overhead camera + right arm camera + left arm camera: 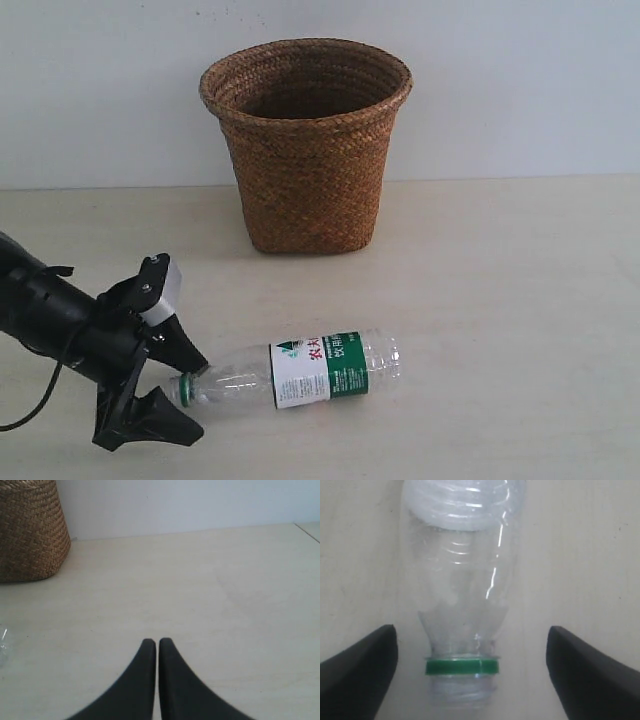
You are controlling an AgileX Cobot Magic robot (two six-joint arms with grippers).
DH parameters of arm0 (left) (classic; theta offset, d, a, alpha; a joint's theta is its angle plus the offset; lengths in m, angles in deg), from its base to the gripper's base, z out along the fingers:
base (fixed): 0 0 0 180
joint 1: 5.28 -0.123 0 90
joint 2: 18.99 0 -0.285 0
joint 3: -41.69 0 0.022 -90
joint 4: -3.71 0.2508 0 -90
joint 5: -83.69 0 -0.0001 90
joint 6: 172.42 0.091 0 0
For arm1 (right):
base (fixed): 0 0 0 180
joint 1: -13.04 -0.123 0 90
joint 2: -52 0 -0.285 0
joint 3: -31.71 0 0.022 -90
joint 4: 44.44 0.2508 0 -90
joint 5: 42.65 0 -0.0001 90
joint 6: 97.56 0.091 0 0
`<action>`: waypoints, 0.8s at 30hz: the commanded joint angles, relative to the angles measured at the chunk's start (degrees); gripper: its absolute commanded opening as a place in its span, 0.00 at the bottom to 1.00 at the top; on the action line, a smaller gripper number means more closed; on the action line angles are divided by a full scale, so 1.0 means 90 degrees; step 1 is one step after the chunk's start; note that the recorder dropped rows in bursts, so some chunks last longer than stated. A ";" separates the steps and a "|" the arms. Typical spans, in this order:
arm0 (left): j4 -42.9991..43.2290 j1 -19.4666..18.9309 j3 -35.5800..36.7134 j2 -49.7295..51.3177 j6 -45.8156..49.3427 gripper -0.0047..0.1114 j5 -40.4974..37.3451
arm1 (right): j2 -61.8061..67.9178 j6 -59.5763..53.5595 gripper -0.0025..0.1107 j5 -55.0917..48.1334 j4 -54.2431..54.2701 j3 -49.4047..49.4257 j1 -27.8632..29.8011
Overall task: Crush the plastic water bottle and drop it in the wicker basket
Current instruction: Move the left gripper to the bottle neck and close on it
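So the bottle (310,372) is lying on its side on the table (520,300), in front of the basket (305,145) and well apart from it. Its neck is pointing at the left gripper (197,396) and its base is pointing off to the right of the exterior view. The label is facing up, white and green with red characters. The body is looking round and uncrushed to me.

The basket is standing upright at the back of the table, right by the wall (520,90), with its flared rim on top. From this angle I'm not seeing down to the bottom of it.

The left gripper is sitting low at the neck end with its fingers spread wide. In the left wrist view the two black fingers (360,670) are flanking the neck, with bare table showing on both sides of the green ring (461,666), so they aren't touching the bottle.

The right gripper (156,642) is hovering over bare table with its fingers pressed together, nothing between them. Its camera is catching the side of the basket and a tiny sliver of clear plastic at the picture's edge.
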 commanded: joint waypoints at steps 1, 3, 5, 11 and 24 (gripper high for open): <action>-0.0180 0.0034 -0.0016 0.0050 0.0028 0.62 0.0226 | -0.0034 -0.0008 0.02 0.0054 -0.0059 0.0001 -0.0006; -0.0470 0.0034 -0.0042 0.0050 0.0028 0.51 0.0311 | -0.0034 -0.0008 0.02 0.0054 -0.0059 0.0001 -0.0006; -0.0702 0.0034 -0.0057 0.0050 0.0028 0.40 0.0302 | -0.0034 -0.0008 0.02 0.0054 -0.0059 0.0001 -0.0006; -0.0783 0.0034 -0.0171 0.0027 0.0028 0.12 0.0184 | -0.0034 -0.0008 0.02 0.0054 -0.0059 0.0001 -0.0006; 0.0571 0.0034 -0.0572 0.0001 0.0028 0.07 0.0145 | -0.0034 -0.0008 0.02 0.0054 -0.0059 0.0001 -0.0006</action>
